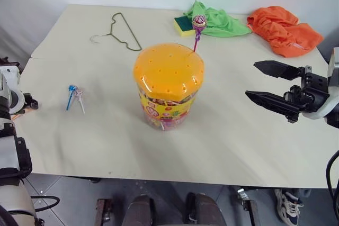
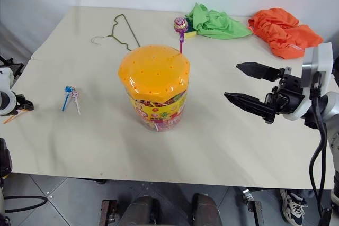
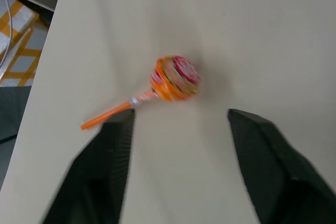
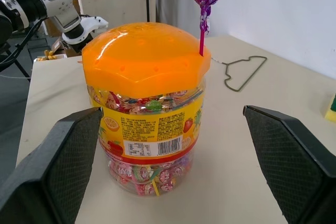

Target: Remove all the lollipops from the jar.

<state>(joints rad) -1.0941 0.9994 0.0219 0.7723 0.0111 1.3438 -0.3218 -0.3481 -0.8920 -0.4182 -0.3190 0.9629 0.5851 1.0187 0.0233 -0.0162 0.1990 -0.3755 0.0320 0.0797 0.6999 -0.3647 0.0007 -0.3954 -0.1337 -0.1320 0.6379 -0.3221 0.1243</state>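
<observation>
While the left pincer [image 3: 176, 124] hangs with its fingers spread over the bench's [image 1: 238, 141] nine o'clock edge, an orange-stick lollipop [image 3: 174, 78] lies on the cream surface just past the fingertips, touching neither one. Toward the centre, at about nine o'clock from the jar [image 1: 168, 86], two more lollipops [image 1: 74, 95] lie side by side, one on a blue stick and one on a white stick. At eleven o'clock from the jar lies a wire coat hanger [image 1: 119, 31]. The jar stands upright mid-bench, orange perforated lid on, with a purple-wrapped lollipop [image 1: 198, 23] standing upright in a hole at the lid's one o'clock edge. Behind it are a yellow-green sponge [image 1: 183, 24], a green cloth [image 1: 217, 21] and an orange cloth [image 1: 283, 29]. At three o'clock, the right pincer [image 1: 250, 80] is held level, spread wide, empty, facing the jar.
</observation>
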